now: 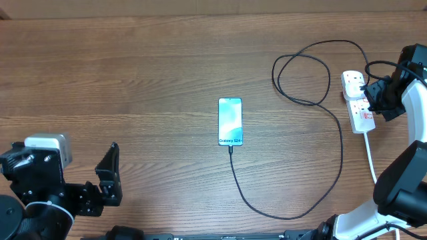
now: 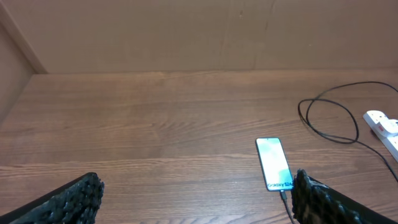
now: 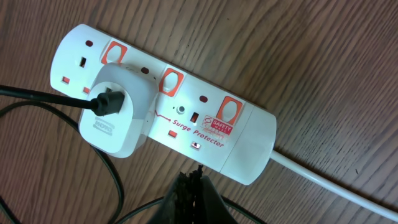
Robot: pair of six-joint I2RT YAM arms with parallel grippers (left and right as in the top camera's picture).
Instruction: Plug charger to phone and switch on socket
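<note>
- The phone point(image 1: 230, 121) lies flat near the middle of the table point(image 1: 133, 67), screen up. In the overhead view its "Galaxy S24" text is at its 6 o'clock end.
- The charger point(image 1: 337, 160) meets the phone's 6 o'clock end with its tip. It runs toward 5 o'clock, sweeps round and climbs toward 1 o'clock, forms overlapping loops, then reaches the socket.
- The socket point(image 1: 357, 100) lies at 3 o'clock of the phone, well apart, near the table's right edge. Its white cord point(image 1: 371, 157) leaves toward 6 o'clock.
- In the right wrist view the socket point(image 3: 186, 106) shows 3 red-framed switches point(image 3: 171, 82) in a row and the words "Surge Protector". Whether the switches are on cannot be told.
- A white adapter point(image 3: 115, 121) sits plugged into the socket toward its 12 o'clock end. The charger's black connector point(image 3: 106, 102) is pushed into the adapter's face.
- The right gripper point(image 1: 371, 100) is over the socket. In its wrist view the fingers point(image 3: 193, 202) are pressed together into 1 dark point and pinch nothing.
- That point sits at the socket's 6 o'clock edge, under a small red mark. Whether it touches cannot be told.
- The left gripper point(image 1: 110, 175) is at 8 o'clock of the phone, well apart, spread wide and holding nothing.
- In the left wrist view the 2 fingers point(image 2: 68, 202) fill the lower corners. The phone point(image 2: 274, 163) lies beyond them, nearer the right one.
</note>
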